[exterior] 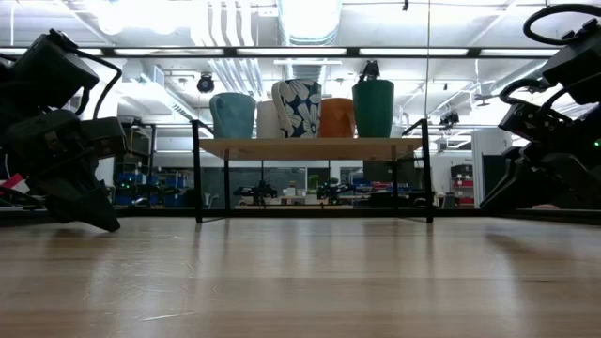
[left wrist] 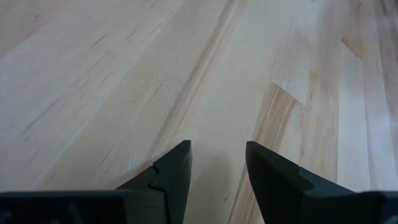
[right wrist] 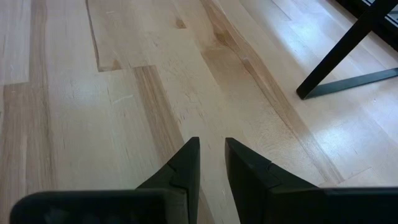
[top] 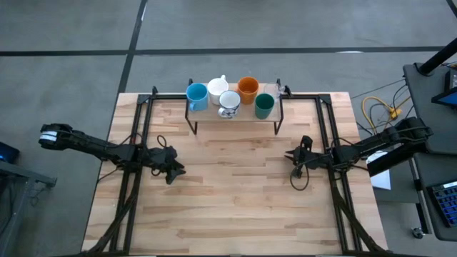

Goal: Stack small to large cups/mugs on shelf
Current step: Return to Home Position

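Observation:
The light-wood shelf (top: 235,118) on black legs stands at the table's far middle. On its top stand a light blue cup (top: 197,96), a white mug (top: 218,88), a white mug with dark flowers (top: 229,103), an orange cup (top: 248,88) and a dark teal-green cup (top: 264,106). A clear glass (top: 270,90) shows faintly behind the teal one. They also show in the low view in a row (exterior: 297,108). My left gripper (top: 173,171) is open and empty, low over the table at the left. My right gripper (top: 294,157) is narrowly open and empty at the right.
Black metal frame rails (top: 136,143) run along the table's left and right sides (top: 330,143). A black leg (right wrist: 348,50) shows ahead of my right gripper. Bare wooden tabletop (top: 235,193) lies between the arms and toward the near edge.

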